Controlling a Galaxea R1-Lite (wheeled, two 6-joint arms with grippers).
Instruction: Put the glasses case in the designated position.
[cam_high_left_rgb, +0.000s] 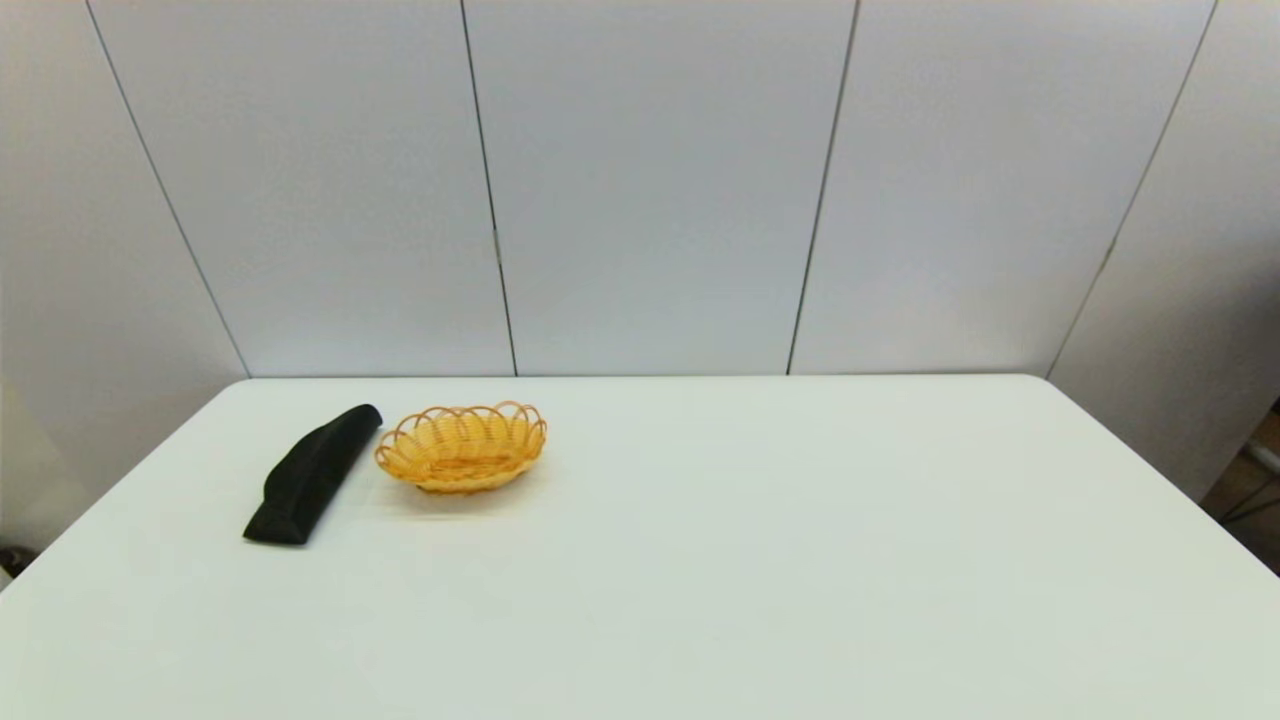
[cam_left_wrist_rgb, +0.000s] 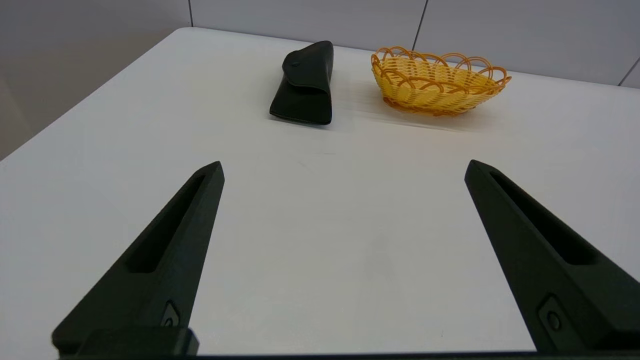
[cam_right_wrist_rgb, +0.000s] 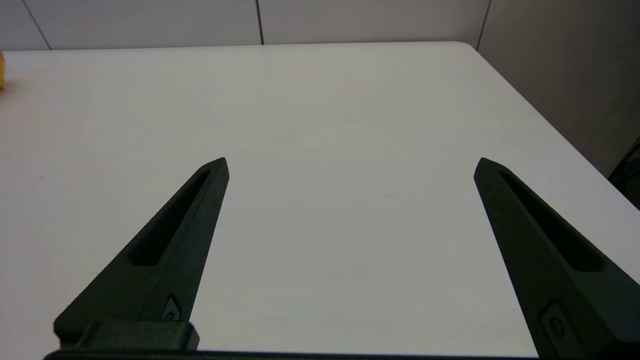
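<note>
The case (cam_high_left_rgb: 313, 475) sits on the table's (cam_high_left_rgb: 700, 560) far left, just beside the basket (cam_high_left_rgb: 462, 447) but not touching, well ahead of the left gripper (cam_left_wrist_rgb: 342, 167), whose 2 fingers are spread wide, holding nothing. Right gripper (cam_right_wrist_rgb: 350, 165) is also gaping over bare tabletop. Case is matte black, wedge-ended, curved flap; basket's orange-yellow wicker with a looped rim. No readable writing.

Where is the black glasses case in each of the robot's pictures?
Head view: the glasses case lies on the table's left side, slanted, just left of the wicker basket, not touching it.
Left wrist view: the case sits far beyond the open left pincer, beside the basket.
Right wrist view: not in it; only the open right pincer.
Shared landmark: the basket.
</note>
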